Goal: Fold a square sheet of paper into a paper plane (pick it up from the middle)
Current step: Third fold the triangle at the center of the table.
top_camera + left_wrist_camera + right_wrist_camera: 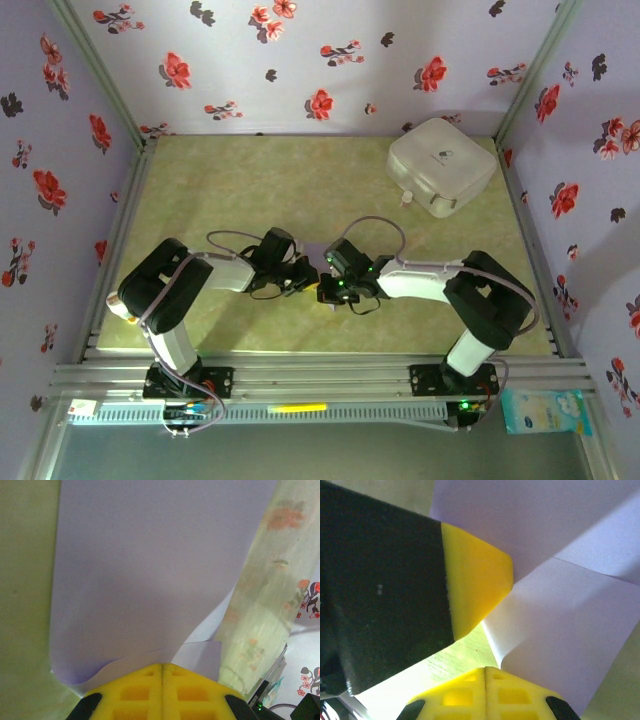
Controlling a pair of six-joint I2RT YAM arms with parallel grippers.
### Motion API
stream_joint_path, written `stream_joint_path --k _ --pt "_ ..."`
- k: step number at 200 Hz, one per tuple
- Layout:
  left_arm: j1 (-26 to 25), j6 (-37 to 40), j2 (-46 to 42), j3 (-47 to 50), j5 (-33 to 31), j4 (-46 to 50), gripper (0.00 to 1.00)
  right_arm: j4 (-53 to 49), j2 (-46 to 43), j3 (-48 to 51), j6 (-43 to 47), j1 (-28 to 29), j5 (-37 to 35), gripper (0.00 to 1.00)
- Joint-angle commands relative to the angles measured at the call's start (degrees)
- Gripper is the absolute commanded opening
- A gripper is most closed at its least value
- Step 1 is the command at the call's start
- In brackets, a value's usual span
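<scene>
— Flowered walls are seen on three sides of the green table. How much room is left?

— Bare surface is left from the left arm and right arm up to the far wall, and out to the left edge. One white rounded box is set in the far right corner, well apart from both arms (one corner is turned toward the right arm).

— And the near edge?

— It is closed by a metal rail, where both bases are bolted.

— Where is the square sheet of paper found?

— Near the table's middle, where the wrists meet. Its near edge is curled and pinched by the left gripper, whose yellow pads are pressed together on it.

— Is the other one let go?

— No. The right gripper is clenched too, with a bent edge of the sheet lying beside its pad tips. One of the left gripper's fingers is seen just beside, its yellow tip touching the sheet.
</scene>
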State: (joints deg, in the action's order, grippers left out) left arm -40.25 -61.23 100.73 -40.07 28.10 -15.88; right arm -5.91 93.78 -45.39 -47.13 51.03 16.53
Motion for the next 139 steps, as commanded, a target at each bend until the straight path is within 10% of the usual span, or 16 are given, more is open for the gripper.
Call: stream_joint_path --k 1,139 --pt "-0.4 1.3 2.0 0.7 -1.4 2.2 0.00 -1.6 0.8 0.1 -0.8 0.4 -1.0 0.06" --pt "-0.4 1.3 2.6 0.6 -1.6 2.4 0.00 3.6 -5.3 11.0 -4.2 0.4 0.6 0.07"
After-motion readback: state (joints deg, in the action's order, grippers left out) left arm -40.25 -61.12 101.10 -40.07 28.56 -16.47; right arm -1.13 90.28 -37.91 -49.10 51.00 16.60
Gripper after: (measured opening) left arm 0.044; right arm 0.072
